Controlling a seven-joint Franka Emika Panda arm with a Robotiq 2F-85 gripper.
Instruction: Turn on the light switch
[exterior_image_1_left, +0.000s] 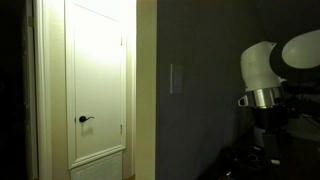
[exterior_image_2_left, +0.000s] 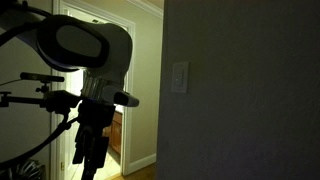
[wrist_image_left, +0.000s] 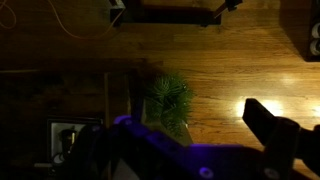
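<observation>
The light switch (exterior_image_1_left: 176, 78) is on the dark wall (exterior_image_1_left: 205, 120), near the door (exterior_image_1_left: 98, 90). It is small, hard and flat. Don't grab it, just push gently. Your tool (wrist_image_left: 185, 150) is fully open.

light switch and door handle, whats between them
In an exterior view: the door frame, a lit wall strip and some dark wall, between light switch and handle.
</observation>
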